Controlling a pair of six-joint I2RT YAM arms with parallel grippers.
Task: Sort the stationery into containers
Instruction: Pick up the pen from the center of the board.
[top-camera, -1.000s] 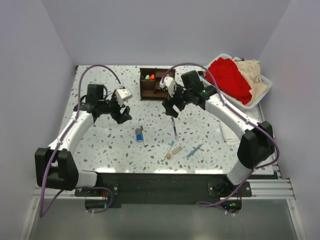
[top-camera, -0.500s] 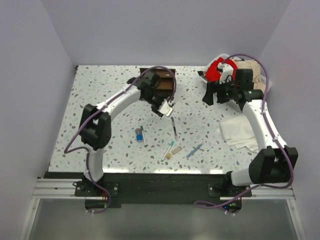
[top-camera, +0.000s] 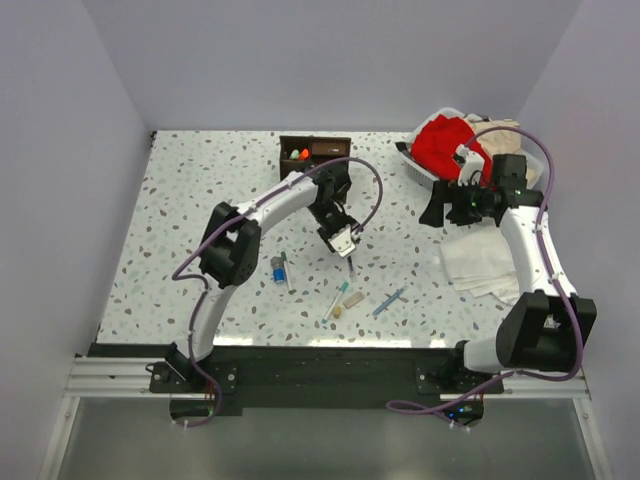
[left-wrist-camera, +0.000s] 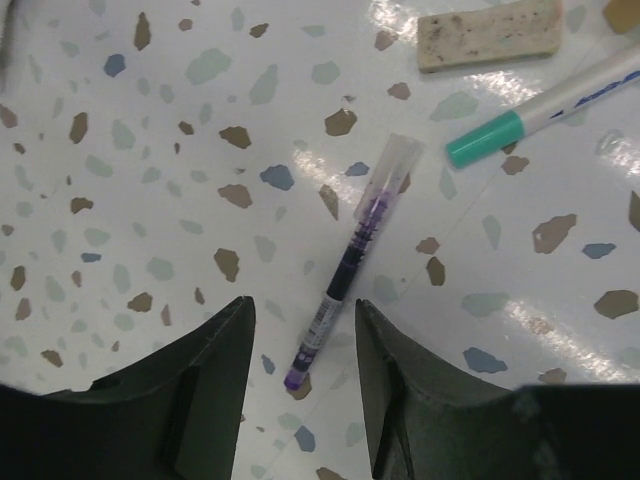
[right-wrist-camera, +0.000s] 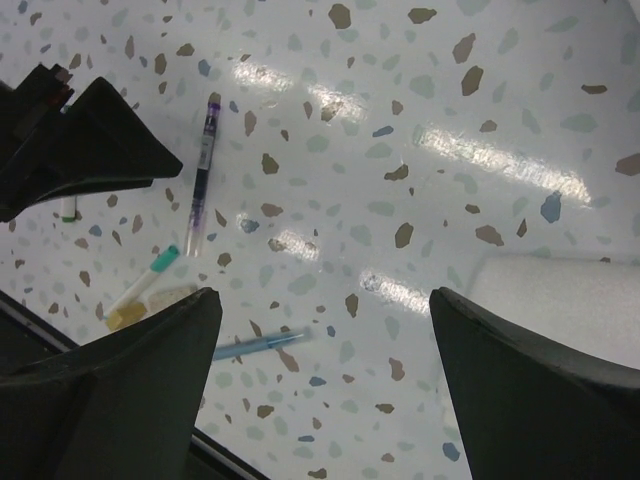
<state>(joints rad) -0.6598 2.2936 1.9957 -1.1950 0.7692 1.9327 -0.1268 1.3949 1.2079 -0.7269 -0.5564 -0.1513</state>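
A dark blue pen (left-wrist-camera: 352, 262) lies on the speckled table, and its near end sits between the open fingers of my left gripper (left-wrist-camera: 303, 305). In the top view that gripper (top-camera: 347, 242) hovers over the pen (top-camera: 351, 266). A teal-tipped white marker (top-camera: 335, 298), tan erasers (top-camera: 352, 298), a light blue pen (top-camera: 388, 301), a blue-grey cylinder (top-camera: 277, 270) and a green-white marker (top-camera: 287, 272) lie nearer the front. The brown organiser (top-camera: 313, 150) stands at the back and holds orange and green-capped items. My right gripper (top-camera: 432, 210) is open wide and empty, high above the table (right-wrist-camera: 320, 300).
A white basket (top-camera: 405, 152) of red and beige cloth stands at the back right, close behind my right arm. A folded white cloth (top-camera: 480, 265) lies at the right. My left arm arches across the table's middle.
My left arm swung from the left side past the organiser and came down over the dark blue pen. My right arm drew back from the organiser to the right, near the basket.
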